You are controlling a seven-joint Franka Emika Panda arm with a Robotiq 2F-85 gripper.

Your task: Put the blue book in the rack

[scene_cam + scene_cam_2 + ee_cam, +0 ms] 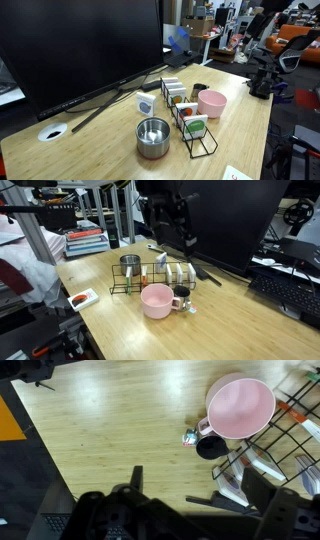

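Note:
The small pale blue book (146,103) stands propped on the wooden desk between the big monitor and the steel bowl (152,137), outside the rack. The long black wire rack (190,118) holds several other books in its slots; it also shows in an exterior view (150,280) and at the right edge of the wrist view (290,430). My gripper (178,238) hangs above the rack, well off the desk. In the wrist view its fingers (198,485) are spread apart with nothing between them. The blue book is at the right edge of the wrist view.
A pink mug (240,407) sits next to the rack, with a small black cup (210,447) beside it. A large monitor (80,45) on angled legs fills the back of the desk. A keyboard (285,288) lies further along. The desk edge (40,430) is close.

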